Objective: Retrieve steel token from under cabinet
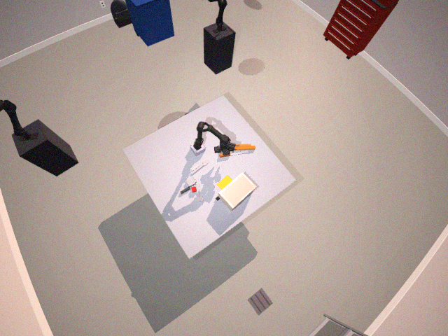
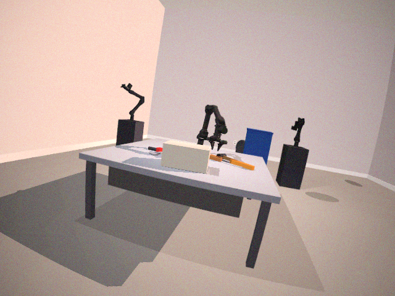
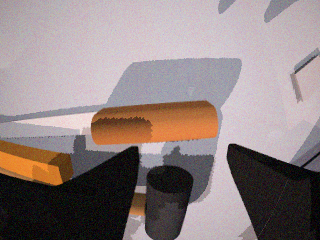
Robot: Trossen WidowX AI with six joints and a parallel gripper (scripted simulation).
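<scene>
The cream cabinet (image 1: 237,190) (image 2: 184,156) stands on the table. A yellow patch (image 1: 225,181), seemingly the marked area, lies along one long side of it. The steel token is not visible in any view. My gripper (image 2: 215,149) (image 3: 183,146) is open and empty, pointing down above the orange-handled items. In the wrist view an orange cylinder (image 3: 175,122) lies just ahead of the fingertips, and a dark upright cylinder (image 3: 167,200) shows low between the fingers. A long orange bar (image 1: 245,147) (image 2: 242,164) (image 3: 60,167) lies beside them.
A red block (image 1: 194,189) (image 2: 158,149) lies by a dark handle (image 1: 185,190) (image 2: 152,148) and a pale plate (image 1: 191,181). A thin pale strip (image 1: 199,166) lies between them and the arm's base. A small black piece (image 1: 217,198) is at the cabinet's corner.
</scene>
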